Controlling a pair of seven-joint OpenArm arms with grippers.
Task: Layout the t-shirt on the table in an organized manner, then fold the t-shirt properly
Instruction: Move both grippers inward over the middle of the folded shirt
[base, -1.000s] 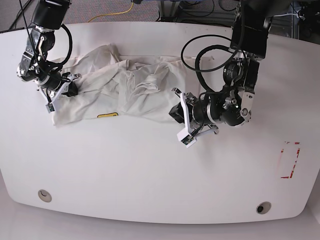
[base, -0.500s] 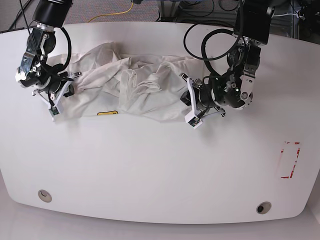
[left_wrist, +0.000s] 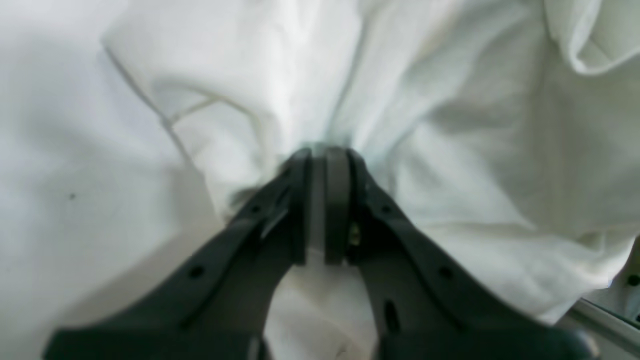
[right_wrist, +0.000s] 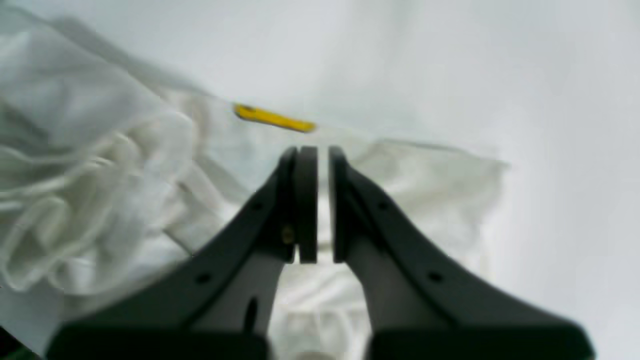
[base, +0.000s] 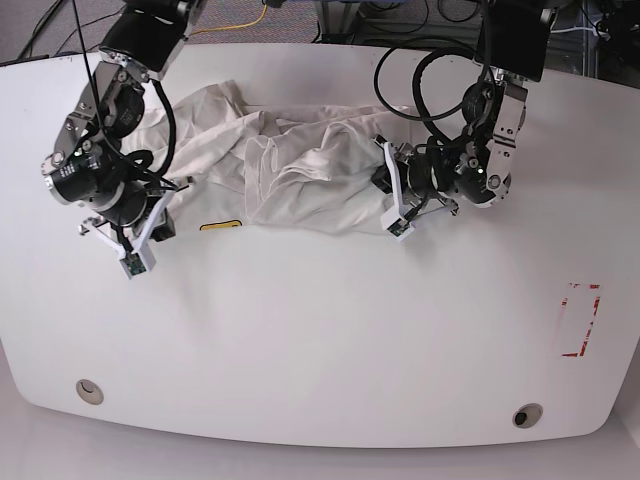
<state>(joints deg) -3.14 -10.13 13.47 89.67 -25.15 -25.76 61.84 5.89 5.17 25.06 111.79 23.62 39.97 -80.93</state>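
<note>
Pinched between the nearly closed jaws of the left gripper (left_wrist: 324, 159): a bunched fold of the t-shirt (base: 290, 170), cloth fanning out from the tips toward twelve o'clock in the left wrist view. At the right gripper (right_wrist: 317, 152), jaws drawn close together with pale fabric showing in the narrow gap; a grip there cannot be told. Just past those tips, toward eleven o'clock, a yellow patch (right_wrist: 274, 118). Crumpled across the far half of the table (base: 330, 340), between both arms.
</note>
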